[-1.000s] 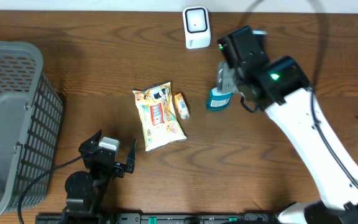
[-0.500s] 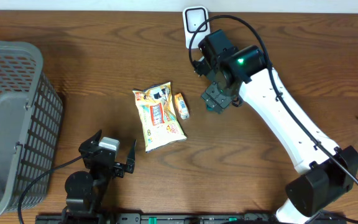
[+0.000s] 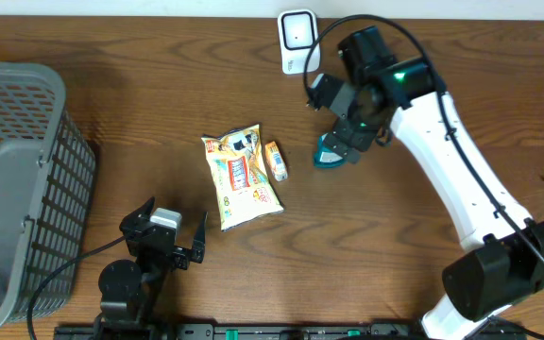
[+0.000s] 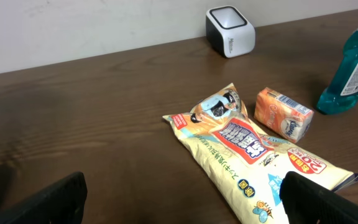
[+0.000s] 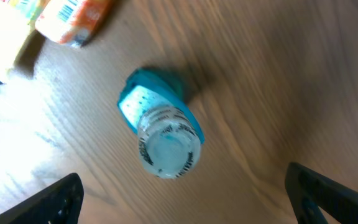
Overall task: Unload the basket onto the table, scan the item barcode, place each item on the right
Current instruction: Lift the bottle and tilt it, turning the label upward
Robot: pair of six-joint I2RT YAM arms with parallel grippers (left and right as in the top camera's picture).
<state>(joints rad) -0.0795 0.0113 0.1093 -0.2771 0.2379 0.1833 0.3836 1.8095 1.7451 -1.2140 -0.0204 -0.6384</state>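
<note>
Wood bench (image 3: 159,94), barcode scanner (image 3: 297,40) at the far edge, centre. Teal bottle (image 3: 330,154) stands upright near it, toward the bench middle, untouched. Right gripper (image 3: 346,121) hangs over the cap, jaws spread, empty. Left gripper (image 3: 168,225) sits at the near edge, jaws spread, empty. Reads as the pick step. Next: descend straddling the bottle, pinch, turn its label to the scanner. Barcode side not visible.

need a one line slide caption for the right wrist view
Right gripper open above an upright teal bottle on the wooden table, orange carton nearby.
</note>
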